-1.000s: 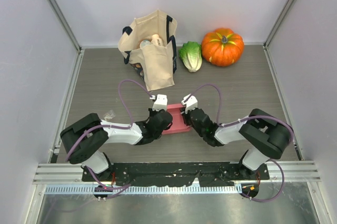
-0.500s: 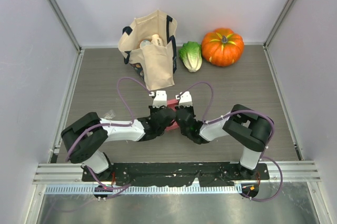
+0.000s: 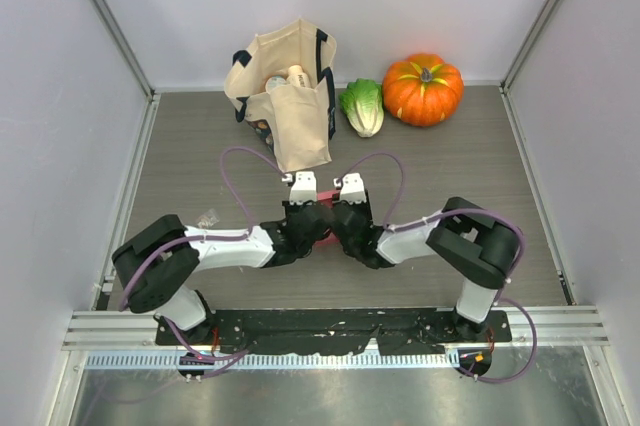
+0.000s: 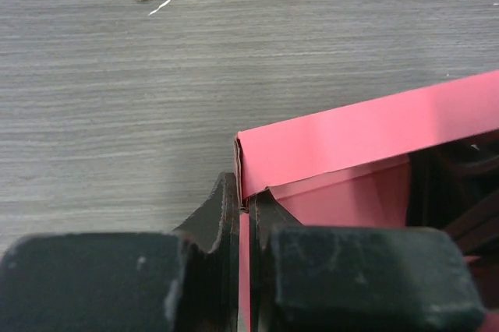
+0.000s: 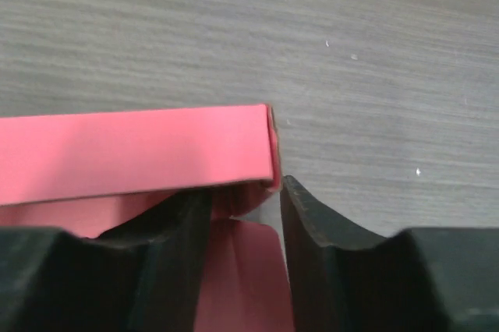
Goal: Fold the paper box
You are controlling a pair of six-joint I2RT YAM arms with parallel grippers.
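The pink paper box (image 3: 325, 208) lies on the grey table between my two grippers, which cover most of it. In the left wrist view the box (image 4: 366, 137) shows a raised far wall and its left corner. My left gripper (image 4: 245, 206) is shut on the box's left end wall, one finger (image 4: 222, 215) outside and one inside. In the right wrist view the box (image 5: 132, 149) ends at its right corner. My right gripper (image 5: 242, 199) is open and straddles that end. Its left finger (image 5: 179, 227) is inside, and a pink flap lies in the gap. In the top view the left gripper (image 3: 312, 222) and the right gripper (image 3: 345, 224) nearly touch.
A beige tote bag (image 3: 285, 96) with items inside stands behind the box, with a green lettuce (image 3: 362, 106) and an orange pumpkin (image 3: 423, 88) to its right. A small clear scrap (image 3: 208, 216) lies at the left. Metal rails edge the table.
My right arm has swung left and its gripper has opened wider at the box's right end. The left gripper has hardly moved. The box is now more covered.
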